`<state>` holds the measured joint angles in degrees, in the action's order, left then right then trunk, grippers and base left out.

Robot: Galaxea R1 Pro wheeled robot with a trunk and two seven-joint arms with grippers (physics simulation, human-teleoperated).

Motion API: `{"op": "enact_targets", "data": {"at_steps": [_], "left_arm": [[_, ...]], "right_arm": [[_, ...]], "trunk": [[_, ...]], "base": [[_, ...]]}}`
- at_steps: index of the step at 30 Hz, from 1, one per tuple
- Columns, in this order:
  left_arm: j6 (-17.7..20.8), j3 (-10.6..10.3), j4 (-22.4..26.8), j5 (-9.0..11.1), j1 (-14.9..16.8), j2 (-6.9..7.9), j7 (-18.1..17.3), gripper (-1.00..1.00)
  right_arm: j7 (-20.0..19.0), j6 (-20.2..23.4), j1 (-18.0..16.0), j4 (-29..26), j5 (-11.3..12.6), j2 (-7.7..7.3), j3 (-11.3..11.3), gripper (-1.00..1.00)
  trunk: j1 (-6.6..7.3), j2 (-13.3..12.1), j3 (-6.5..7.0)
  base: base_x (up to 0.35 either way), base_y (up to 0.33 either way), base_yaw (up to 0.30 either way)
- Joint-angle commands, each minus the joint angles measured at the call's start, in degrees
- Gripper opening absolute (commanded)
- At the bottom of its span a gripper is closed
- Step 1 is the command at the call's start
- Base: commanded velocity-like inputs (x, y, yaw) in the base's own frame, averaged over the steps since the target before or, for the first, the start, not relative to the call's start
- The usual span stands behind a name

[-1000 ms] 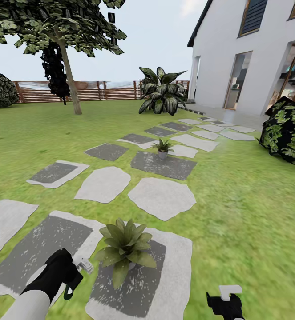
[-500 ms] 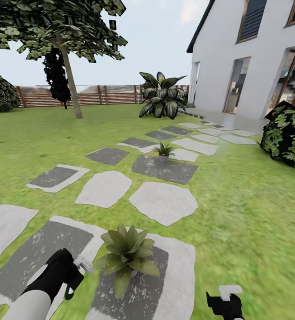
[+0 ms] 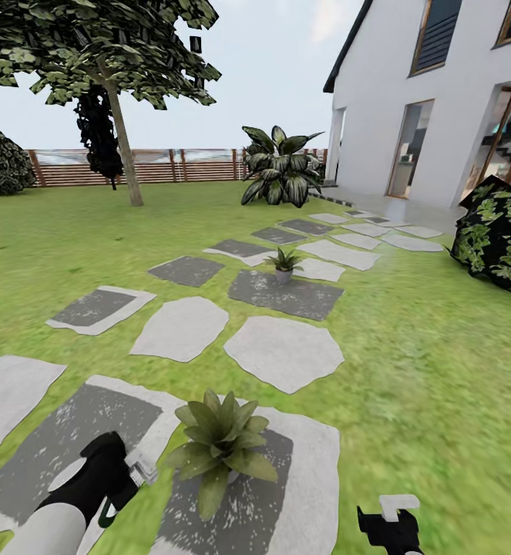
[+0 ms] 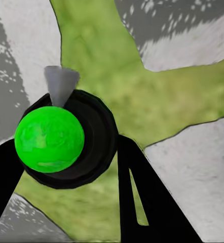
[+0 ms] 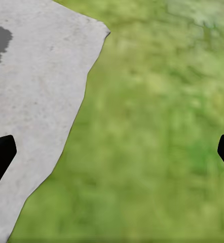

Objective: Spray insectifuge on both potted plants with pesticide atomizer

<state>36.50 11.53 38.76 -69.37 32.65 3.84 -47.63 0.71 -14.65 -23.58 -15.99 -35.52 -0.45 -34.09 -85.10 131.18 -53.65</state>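
My left gripper (image 3: 122, 484) is shut on the pesticide atomizer (image 3: 139, 470), low at the near left. The gripper's whitish tip points toward the near potted plant (image 3: 220, 441), a rosette of pointed green leaves on a grey stepping stone (image 3: 301, 493) just right of the gripper. In the left wrist view the atomizer (image 4: 49, 139) shows end-on as a bright green round body in a dark ring with a grey nozzle tip, between my black fingers (image 4: 142, 202). The second potted plant (image 3: 284, 262) stands farther up the path. My right gripper (image 3: 390, 520) hangs open over grass beside a stone (image 5: 36, 101).
Stepping stones (image 3: 284, 351) lead over the lawn toward a white house (image 3: 432, 92). A tree (image 3: 120, 131) and a slatted wooden fence (image 3: 170, 166) close the far side. A large leafy plant (image 3: 280, 166) stands by the house, a dark bush (image 3: 502, 231) at right.
The head view has shifted a little, so the scene sits slightly lower. My left gripper has dipped and tilted slightly with the atomizer. The right gripper has not moved.
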Motion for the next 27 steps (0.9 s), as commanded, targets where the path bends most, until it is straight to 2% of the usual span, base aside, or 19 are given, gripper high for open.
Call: {"op": "enact_targets", "data": {"at_steps": [1, 6, 15, 23, 24, 27], "left_arm": [[0.17, 0.16, 0.01, -0.43, 0.0, 0.27, -0.67, -1.0], [0.11, 0.46, -0.27, -0.58, -0.09, 1.38, -1.07, -1.0], [-0.26, 0.77, -0.17, 0.04, -0.04, 1.28, -1.44, -1.0], [-1.11, 0.1, 0.78, -0.5, 0.26, 1.44, -7.42, -1.0], [-2.01, -0.05, 1.14, -0.57, 0.13, 1.44, -7.74, -1.0], [-10.66, -0.02, 1.41, -0.75, -0.08, 1.45, -7.89, -1.0]], "right_arm": [[0.06, -0.29, -0.06, 0.09, -0.6, 0.01, -0.44, 1.0], [0.06, -0.29, -0.06, 0.09, -0.61, 0.01, -0.45, 1.0], [0.07, -0.29, -0.06, 0.1, -0.67, 0.01, -0.43, 1.0], [0.06, -0.29, -0.06, 0.17, -0.69, 0.01, -0.4, 1.0], [0.07, -0.29, -0.06, 0.17, -0.69, 0.01, -0.37, 1.0], [0.06, -0.28, -0.06, 0.17, -0.69, 0.01, -0.36, 1.0]], "trunk": [[0.01, 0.02, -0.05], [0.01, 0.02, -0.05], [0.01, 0.02, -0.05], [0.01, 0.02, -0.05], [0.01, 0.02, -0.05], [0.01, 0.02, -0.05]], "base": [[0.0, 0.0, 0.0], [0.0, 0.0, 0.0], [0.247, 0.075, 0.0], [0.09, 0.027, 0.0], [0.003, 0.001, 0.0], [0.001, 0.0, 0.0]]}}
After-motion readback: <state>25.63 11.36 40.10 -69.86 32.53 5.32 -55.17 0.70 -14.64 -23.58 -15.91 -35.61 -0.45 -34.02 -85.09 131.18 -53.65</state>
